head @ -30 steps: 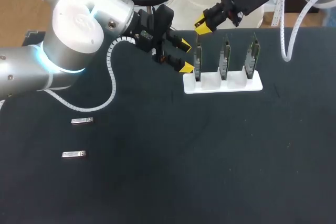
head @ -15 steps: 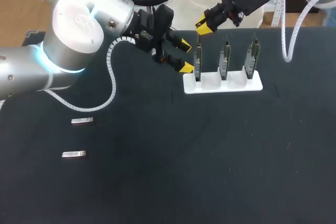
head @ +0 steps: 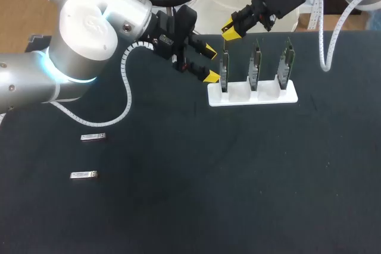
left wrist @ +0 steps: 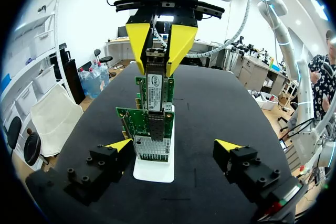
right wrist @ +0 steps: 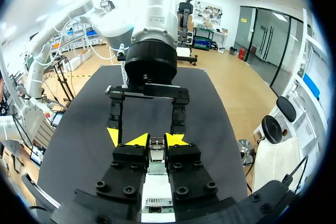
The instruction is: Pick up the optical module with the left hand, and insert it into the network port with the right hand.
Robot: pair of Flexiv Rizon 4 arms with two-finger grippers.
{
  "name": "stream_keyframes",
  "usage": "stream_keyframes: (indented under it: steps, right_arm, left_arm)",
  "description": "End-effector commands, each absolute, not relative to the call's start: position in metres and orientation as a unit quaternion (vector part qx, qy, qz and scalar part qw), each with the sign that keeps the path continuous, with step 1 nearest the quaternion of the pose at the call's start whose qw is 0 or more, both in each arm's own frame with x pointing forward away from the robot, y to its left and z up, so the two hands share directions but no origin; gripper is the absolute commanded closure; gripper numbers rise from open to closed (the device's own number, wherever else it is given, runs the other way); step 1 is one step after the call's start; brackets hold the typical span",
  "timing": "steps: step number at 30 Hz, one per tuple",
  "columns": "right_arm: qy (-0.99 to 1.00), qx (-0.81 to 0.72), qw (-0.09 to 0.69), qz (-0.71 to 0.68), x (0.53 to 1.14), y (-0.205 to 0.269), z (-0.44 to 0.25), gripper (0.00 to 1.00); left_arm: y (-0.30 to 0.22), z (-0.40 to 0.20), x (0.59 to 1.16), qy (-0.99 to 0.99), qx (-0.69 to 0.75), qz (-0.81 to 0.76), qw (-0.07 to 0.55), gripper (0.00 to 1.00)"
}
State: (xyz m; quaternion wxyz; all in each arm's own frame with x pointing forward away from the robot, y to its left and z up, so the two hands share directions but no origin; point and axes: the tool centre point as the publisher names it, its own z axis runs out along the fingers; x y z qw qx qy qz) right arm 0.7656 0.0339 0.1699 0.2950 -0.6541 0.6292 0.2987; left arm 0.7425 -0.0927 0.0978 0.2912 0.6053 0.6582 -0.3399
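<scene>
Tabletop — right hand, optical module slightly higher

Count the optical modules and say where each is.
3. One optical module and another lie apart on the table, head view's left; a third is held in the right pincer over the leftmost network card.

head view: the right claw seems to hide the optical module; cards' ports too small to tell.
</scene>
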Motion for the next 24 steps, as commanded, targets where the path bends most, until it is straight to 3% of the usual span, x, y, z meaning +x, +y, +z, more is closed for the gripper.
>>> stream_keyframes:
  steps: [1,24]
  right_arm:
    - [0.631,-0.653,0.293,0.298,0.766,0.034,0.167,1.0]
    - [0.62,-0.655,0.309,0.302,0.763,0.035,0.179,1.0]
  left_arm:
    - [-0.094,0.098,0.744,0.659,0.606,-0.34,0.289,0.0]
    - [-0.094,0.098,0.744,0.659,0.606,-0.34,0.289,0.0]
